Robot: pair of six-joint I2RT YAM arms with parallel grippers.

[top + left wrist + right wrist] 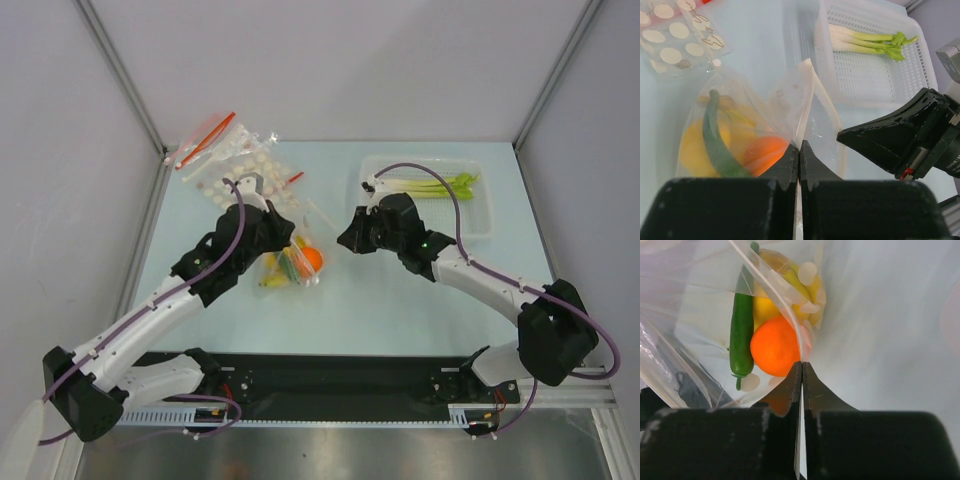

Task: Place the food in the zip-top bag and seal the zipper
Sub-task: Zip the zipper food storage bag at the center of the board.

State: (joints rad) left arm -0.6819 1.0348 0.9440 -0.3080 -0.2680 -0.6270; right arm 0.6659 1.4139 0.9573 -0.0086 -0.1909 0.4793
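The left end effector [799,147] and right end effector [801,365] are each pinching closed on the zipper [807,97] of the zip-top bag [785,100]. The bag is lying on the surface [400,300], mouth facing the basket [470,215].

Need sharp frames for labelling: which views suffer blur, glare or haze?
Top external: evenly lit, sharp, soft shadows, but the zip-top bag is tiny. Left wrist: left gripper dark and blurred up close, bag plastic hazes the food, leek sharp. Right wrist: orange crisp, right gripper soft, background washed pale.
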